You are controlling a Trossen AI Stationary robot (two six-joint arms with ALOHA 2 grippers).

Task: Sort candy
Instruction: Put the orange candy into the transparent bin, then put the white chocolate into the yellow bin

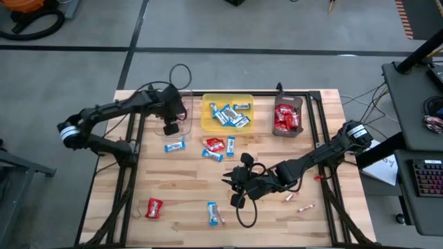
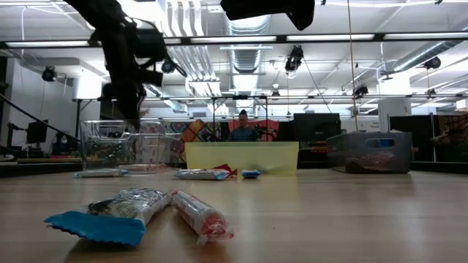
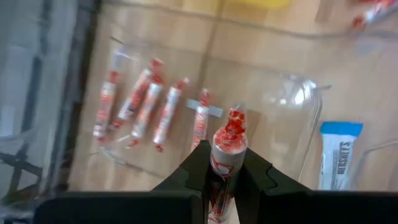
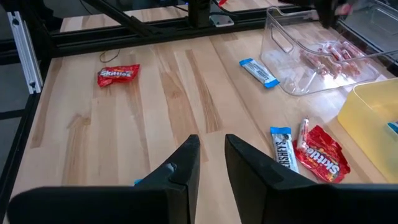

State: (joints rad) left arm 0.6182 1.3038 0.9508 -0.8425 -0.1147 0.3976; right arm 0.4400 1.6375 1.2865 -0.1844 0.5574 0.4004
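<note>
I see the left gripper above the clear tray, fingers clamped on a pinkish stick. The right gripper hovers over the worktop, fingers apart, grasping nothing.

I can't read the wrapper on the stick where the left gripper's fingers cover its lower half. In the low view the person at twelve o'clock is too small.
</note>
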